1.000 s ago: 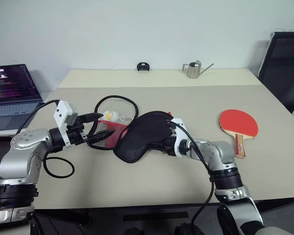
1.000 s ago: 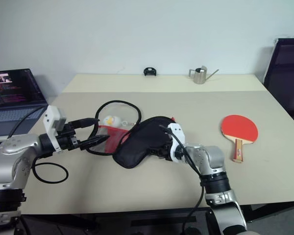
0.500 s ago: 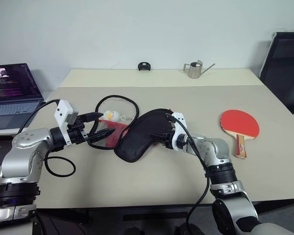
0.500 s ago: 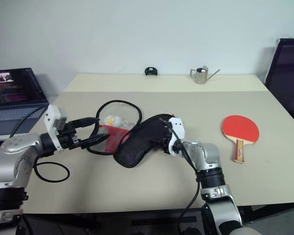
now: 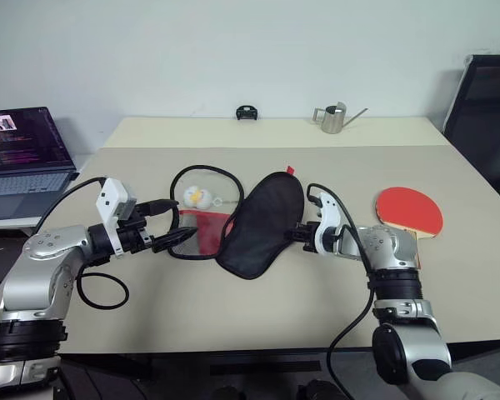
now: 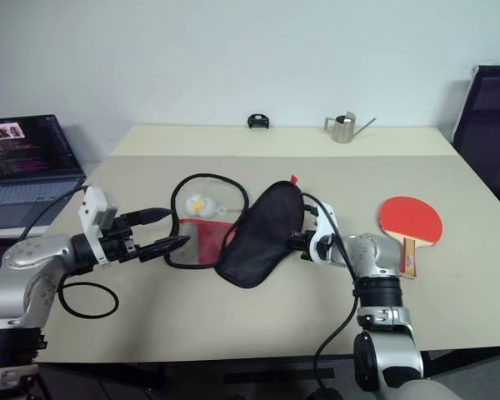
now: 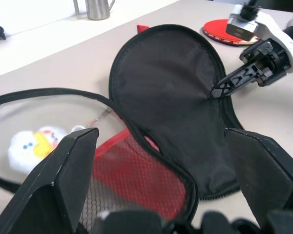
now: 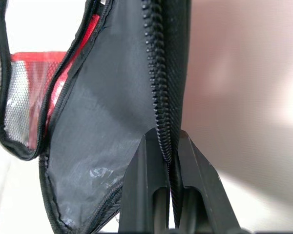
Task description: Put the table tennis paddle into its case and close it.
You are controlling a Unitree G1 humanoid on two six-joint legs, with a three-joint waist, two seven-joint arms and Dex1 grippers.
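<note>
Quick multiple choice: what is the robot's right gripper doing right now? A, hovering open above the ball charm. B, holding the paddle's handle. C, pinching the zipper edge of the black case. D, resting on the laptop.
C: the right gripper has its fingers shut on the zipper edge of the case, while the paddle lies untouched on the table beside it.

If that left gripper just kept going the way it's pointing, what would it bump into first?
Most likely the case: the open left gripper points across the table at its red mesh side and black flap. Depth is hard to judge, so it might skim just above.

Plain pale wall (image 5: 233, 50) behind a beige tabletop (image 5: 233, 308), laptop (image 5: 25, 158) off left, black chair (image 5: 483, 108) on the right.
</note>
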